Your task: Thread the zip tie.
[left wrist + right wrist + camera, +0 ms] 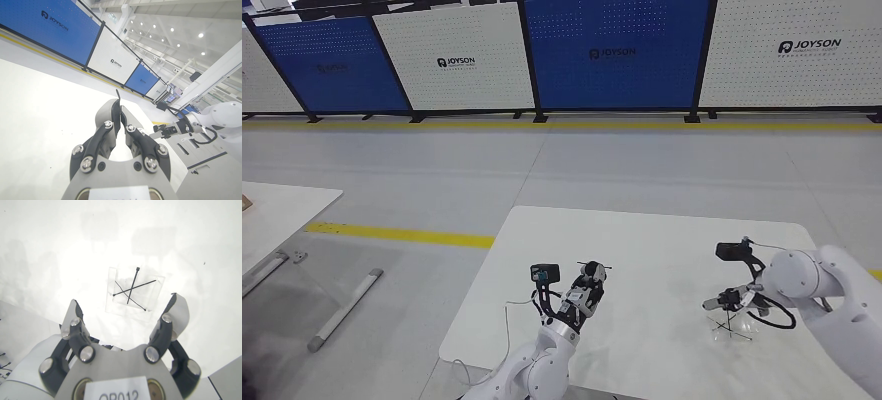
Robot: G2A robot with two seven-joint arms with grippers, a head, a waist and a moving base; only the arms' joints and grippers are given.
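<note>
White surface (662, 260), rounded corners, plain top. Carried one clear square tray (154, 294), flat, toward the right side and the near edge. Held three black zip ties (131, 289) crossed over each other in that tray. Showed a few tiny dark specks (204, 263) elsewhere.

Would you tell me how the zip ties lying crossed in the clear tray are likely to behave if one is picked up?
The zip ties look thin and one curves, so probably floppy and light. They lie crossed, so lifting one may drag another. The clear tray looks light and might slide if nudged.
</note>
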